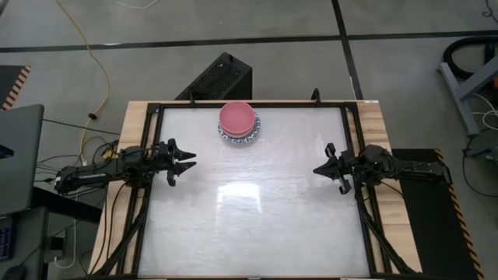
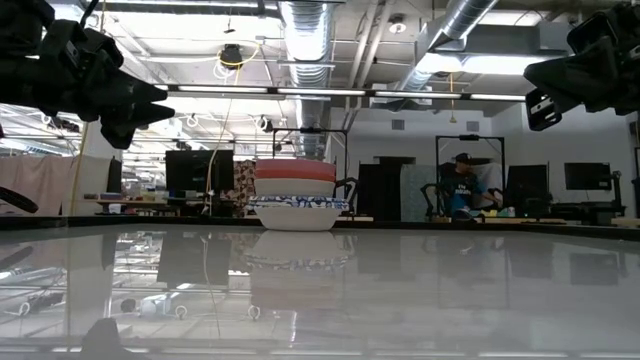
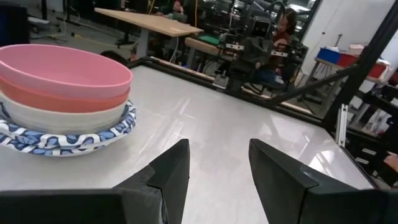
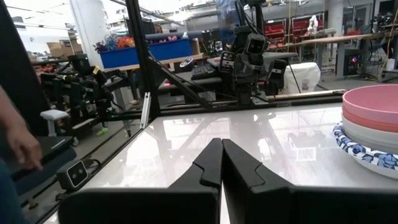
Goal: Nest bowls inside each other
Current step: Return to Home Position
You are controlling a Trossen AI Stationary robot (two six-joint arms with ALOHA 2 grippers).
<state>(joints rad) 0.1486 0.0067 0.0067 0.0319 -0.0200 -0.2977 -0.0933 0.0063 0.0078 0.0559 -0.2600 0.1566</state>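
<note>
- Two dark angular grippers, mid-height of high frame: left gripper [image 1: 185, 162] over left side of table [image 1: 249, 225], wedge fingers [image 3: 171, 171] spread apart, empty; right gripper [image 1: 320, 169] over right side, fingers pressed together on nothing.
- Tabletop glossy white, mirror-like.
- Bowls [image 1: 238, 123] nested in one round stack, upper centre: smooth pink bowl [image 3: 62, 68] on top, red bowl [image 3: 62, 99], cream bowl [image 3: 62, 118], blue-patterned rim [image 3: 68, 142] at base.
- Person [image 2: 462, 188] seated beyond, low view, right of centre.

We log the pink bowl [image 3: 62, 65] as plain. The red bowl [image 3: 74, 99] is a salmon tone, and the cream bowl [image 3: 62, 118] is unpatterned. The patterned bowl [image 3: 93, 138] is white with dark-blue looping marks along the rim. The table [image 1: 257, 218] is glossy white, with a black frame [image 1: 296, 103] and a pale wood border [image 1: 132, 128]. Left pincer [image 1: 189, 162] and right pincer [image 1: 317, 169]: black.
</note>
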